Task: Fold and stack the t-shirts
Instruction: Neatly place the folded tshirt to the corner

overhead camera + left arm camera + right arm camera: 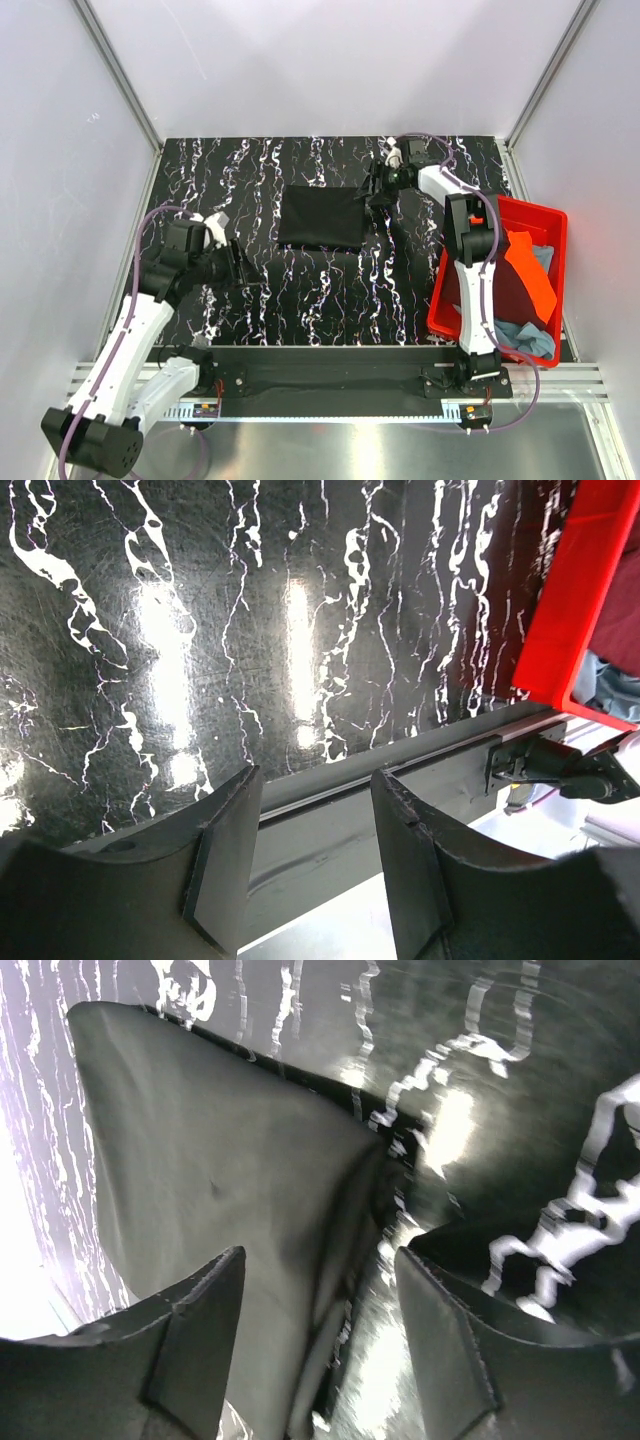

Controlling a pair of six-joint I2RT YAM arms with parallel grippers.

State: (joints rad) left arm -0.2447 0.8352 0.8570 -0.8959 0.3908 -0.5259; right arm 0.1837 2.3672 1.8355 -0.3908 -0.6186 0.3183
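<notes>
Top external view: I count one black t-shirt [320,217] lying flat and folded on the black, white-veined table [300,300], in the far middle. It forms a smooth, matte, near-square rectangle, its slightly longer axis running left to right and its edges almost square to the table's. The right gripper [376,187] is at the shirt's far right corner. The left gripper [238,264] sits well apart from it, near the table's left side. The red plastic bin [535,206] at the right holds three more crumpled shirts: one maroon t-shirt [512,305], one orange t-shirt [528,270] and one grey-blue t-shirt [530,338]. Left wrist view: the left gripper [315,780] has its two fingers apart with nothing between them, above the glossy table and a grey rail [400,770]. A corner of the bin shows at the right. Right wrist view: the right gripper [320,1260] has its fingers apart, straddling the shirt's layered edge. I cannot tell whether the tips touch the cloth.
</notes>
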